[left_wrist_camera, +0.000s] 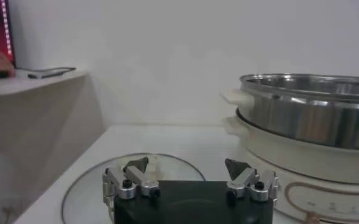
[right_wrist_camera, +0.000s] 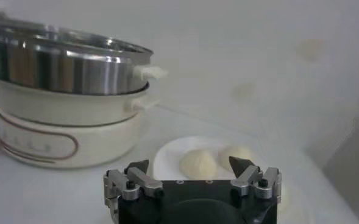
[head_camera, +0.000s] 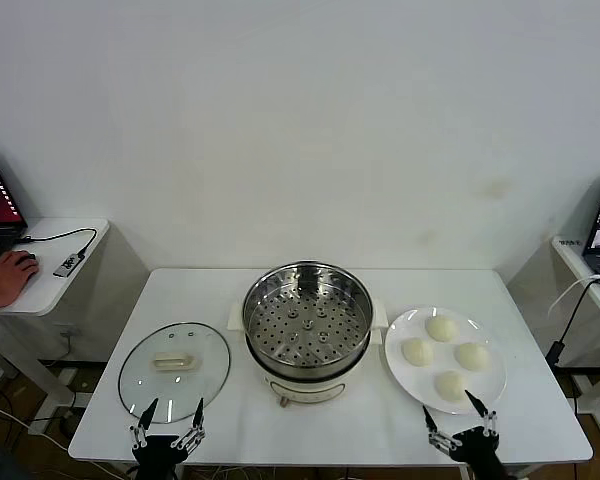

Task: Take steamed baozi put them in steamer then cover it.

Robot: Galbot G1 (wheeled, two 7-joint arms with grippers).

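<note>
No legible writing or brand anywhere. Steamer (head_camera: 307, 325) sits mid-table, uncovered, perforated tray showing. Four baozi (head_camera: 444, 355) on white plate (head_camera: 408, 372) to its right, just beyond the right gripper (head_camera: 463, 420), fingers spread, holding nothing. Cover (head_camera: 174, 370) lies flat left of steamer, just ahead of left gripper (head_camera: 168, 421), also spread, empty.

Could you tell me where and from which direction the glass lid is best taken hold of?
Probably by the cream-white bar handle at the centre of the cover, coming straight down from above. The lid lies flat on the table, handle up, so its rim offers little purchase. The left tool, open, waits nearest.
</note>
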